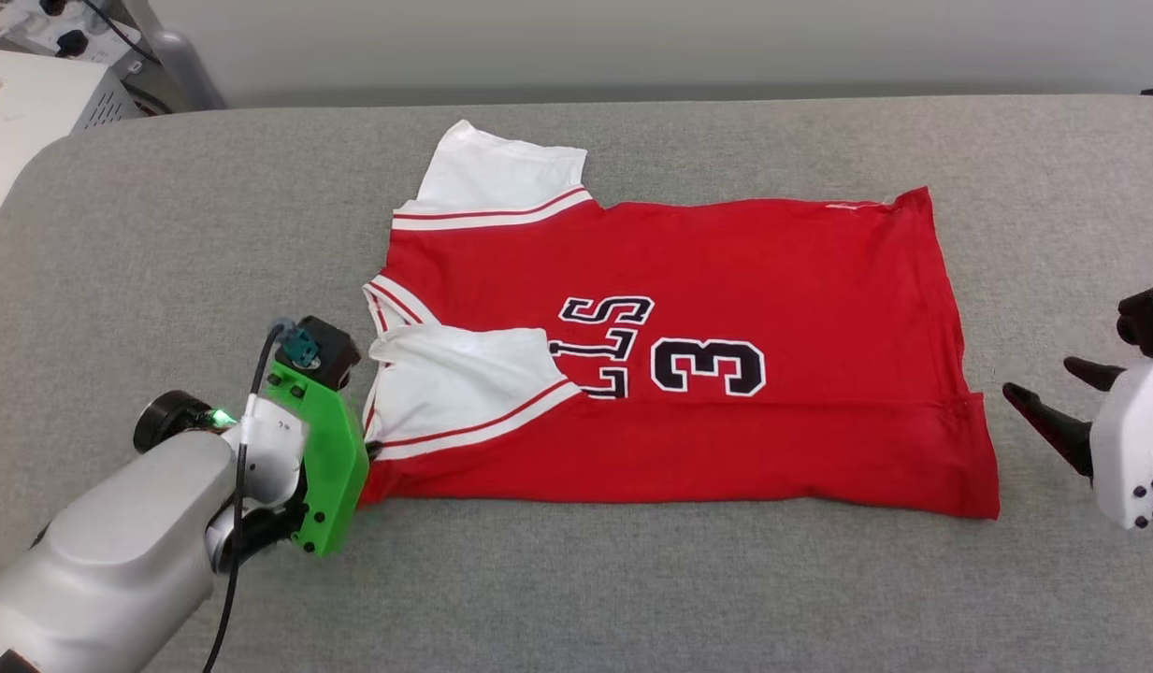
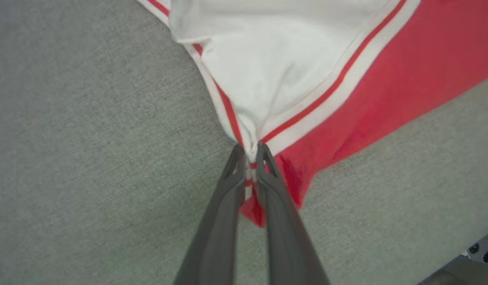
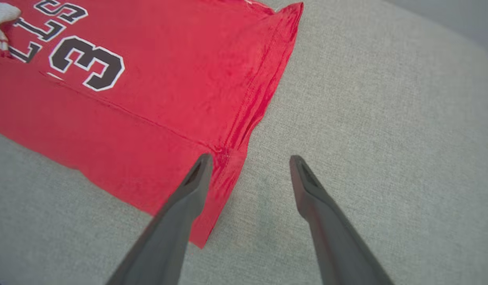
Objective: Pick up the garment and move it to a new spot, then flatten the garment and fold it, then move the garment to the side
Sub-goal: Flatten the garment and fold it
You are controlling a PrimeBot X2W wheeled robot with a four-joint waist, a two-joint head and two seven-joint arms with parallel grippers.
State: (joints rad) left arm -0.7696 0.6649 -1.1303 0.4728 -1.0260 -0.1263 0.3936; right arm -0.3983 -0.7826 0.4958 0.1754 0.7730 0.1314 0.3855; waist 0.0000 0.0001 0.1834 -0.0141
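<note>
Fingers of the left gripper are pinched shut on a bunched corner of cloth, out past the collar end from the number 3. The right gripper stands with its fingers wide and nothing between them, on the opposite side of the 3. One tip is over the hem and the other over bare table.

Under the 3 runs the grey padded table. The garment lies flat on it, spread around the 3, chest up, with its near long edge apparently already folded in below the 3. The far sleeve lies open beyond the 3. The near sleeve is turned in over the chest and covers part of the lettering beside the 3. Its striped trim runs down to the pinch.

This looks like light, limp jersey that will sag, stretch and slide over itself. A single-corner grip would drag it askew. It is better held at two corners, the pinched shoulder and the matching hem corner across the 3, where seams give thickness to bite.
</note>
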